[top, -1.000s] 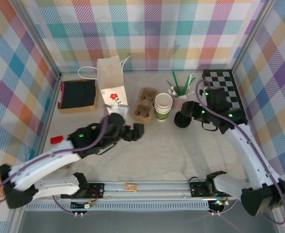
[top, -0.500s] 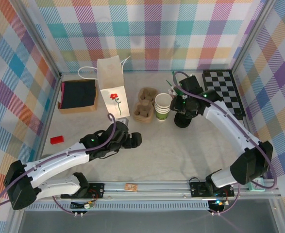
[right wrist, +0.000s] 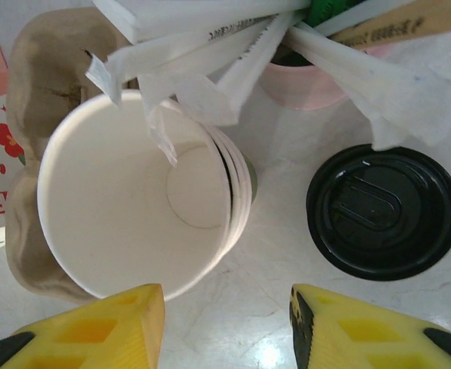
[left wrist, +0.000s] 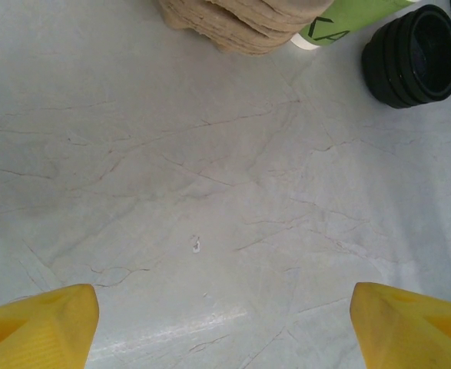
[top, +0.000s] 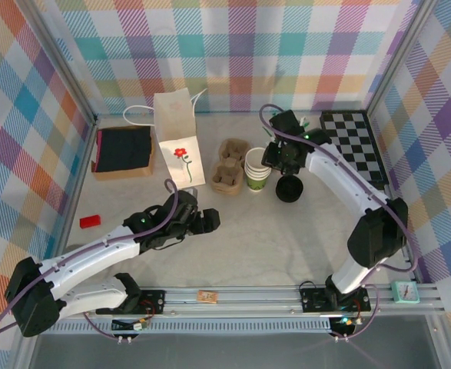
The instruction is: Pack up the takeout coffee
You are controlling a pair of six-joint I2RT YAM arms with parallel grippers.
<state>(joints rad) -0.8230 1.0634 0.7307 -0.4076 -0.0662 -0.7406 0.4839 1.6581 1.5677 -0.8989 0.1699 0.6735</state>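
Observation:
The takeout coffee cups, lids and carriers are in view. A stack of white-and-green paper cups (top: 257, 169) stands open-topped at mid table; from the right wrist I look down into the cup stack (right wrist: 133, 192). Right of it lies a stack of black lids (top: 289, 189), whose top lid (right wrist: 383, 211) faces up. My right gripper (top: 275, 160) hovers over the gap between cups and lids, open (right wrist: 225, 330), nothing between its yellow fingers. My left gripper (top: 207, 221) is open (left wrist: 225, 330) over bare table, well short of the lids (left wrist: 413, 54).
A white paper bag (top: 175, 138) with a red flower stands back left, beside brown cup carriers (top: 229, 165). A pink cup of wrapped straws (right wrist: 310, 84) sits behind the cups. A checkerboard (top: 356, 142), a black box (top: 123, 150) and a red piece (top: 89, 221) lie around.
My right arm swung left and back, from over the lids to between cups and lids, and its jaws narrowed. My left gripper sank toward the table.

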